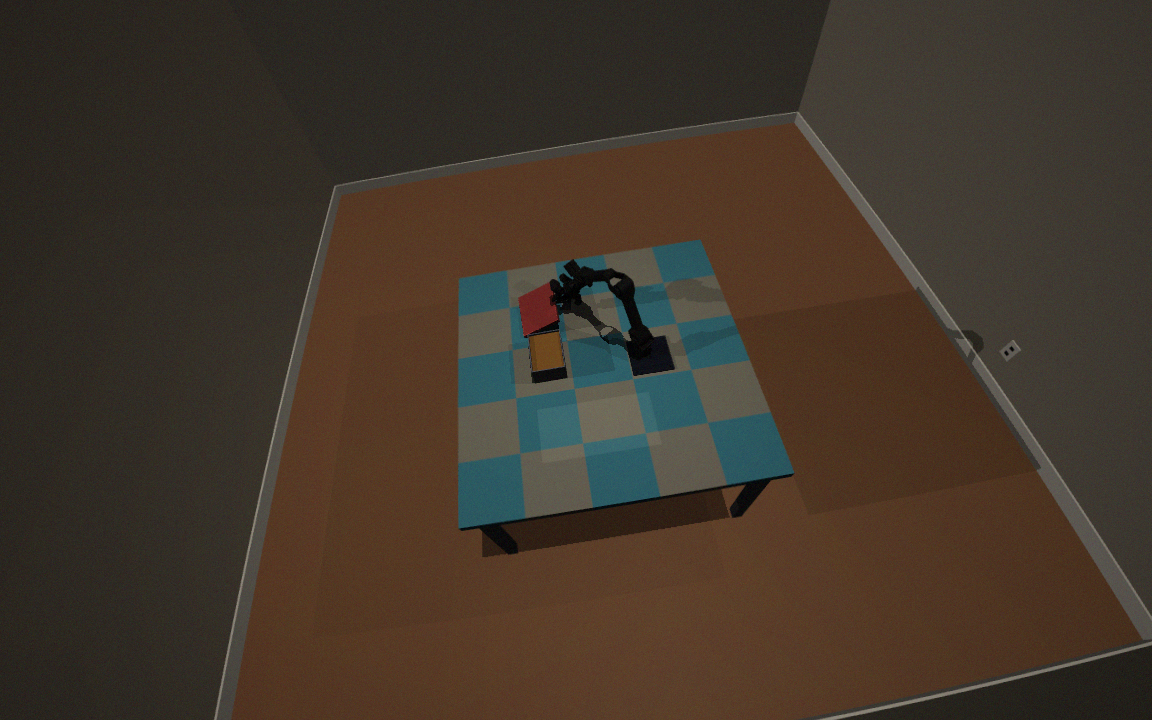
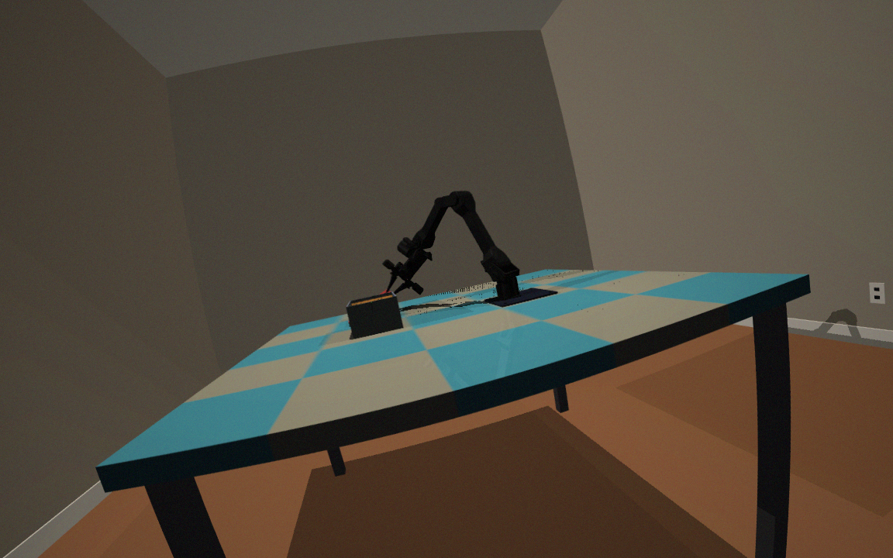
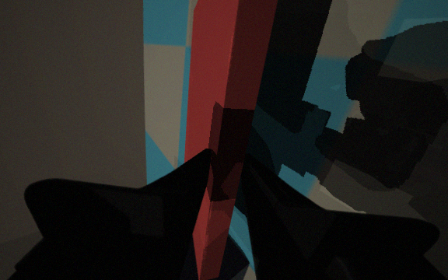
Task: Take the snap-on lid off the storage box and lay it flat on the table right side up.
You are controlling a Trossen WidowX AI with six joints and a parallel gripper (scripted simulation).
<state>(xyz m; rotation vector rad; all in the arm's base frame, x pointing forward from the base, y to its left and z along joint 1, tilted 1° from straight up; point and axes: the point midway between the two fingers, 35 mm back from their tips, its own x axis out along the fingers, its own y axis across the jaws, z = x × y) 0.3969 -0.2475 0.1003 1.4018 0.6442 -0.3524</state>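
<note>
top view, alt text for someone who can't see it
The claw of a black robot arm grips a tilted red lid, off its storage box. The box stands uncovered, orange inside, on a table checkered blue and beige.

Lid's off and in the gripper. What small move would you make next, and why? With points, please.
I'd probably ease the red lid [image 1: 538, 309] [image 3: 212, 74] down, levelling it: the gripper [image 1: 555, 296] [image 2: 388, 291] [image 3: 226, 157] is shut on its edge, it looks tilted, and the top view shows it beyond the open box [image 1: 549, 376] [image 2: 374, 318], apparently above the table [image 1: 611, 474] [image 2: 367, 388].
</note>
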